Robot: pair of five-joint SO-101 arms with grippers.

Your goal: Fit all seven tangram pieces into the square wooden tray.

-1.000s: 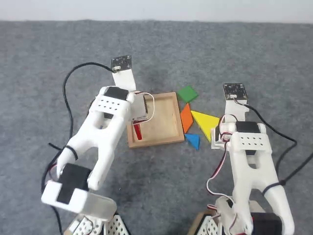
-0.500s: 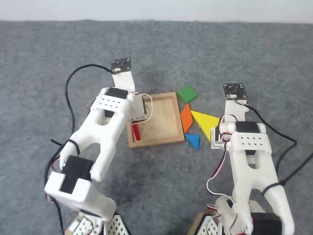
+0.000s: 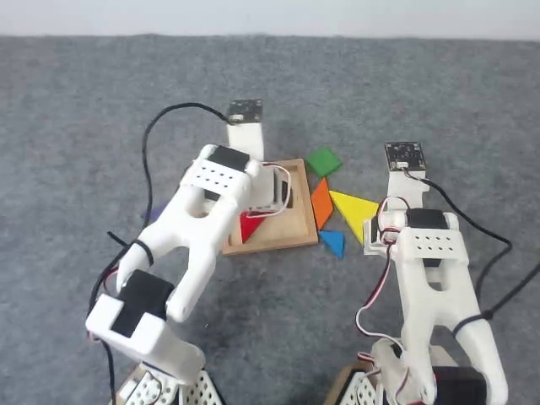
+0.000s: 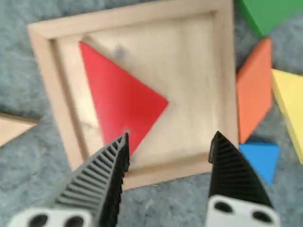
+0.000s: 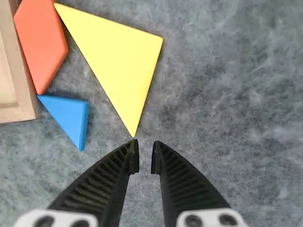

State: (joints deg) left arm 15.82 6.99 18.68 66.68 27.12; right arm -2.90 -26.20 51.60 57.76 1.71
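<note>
Only a red triangular piece (image 4: 118, 101) was seated in the square wooden tray (image 4: 128, 16); six were left. Left jaws were parted, right jaws closed.

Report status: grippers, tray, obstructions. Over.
Left gripper open, above wooden tray. Right gripper shut, empty, beside yellow triangle. Red triangle flat in tray; orange piece, blue triangle, green piece outside. Nothing blocking.

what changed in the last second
The left gripper swung right over the tray and let go of the red triangle, now flat inside, jaws open. The right gripper, green square, orange parallelogram, yellow triangle and blue triangle stayed put.
</note>
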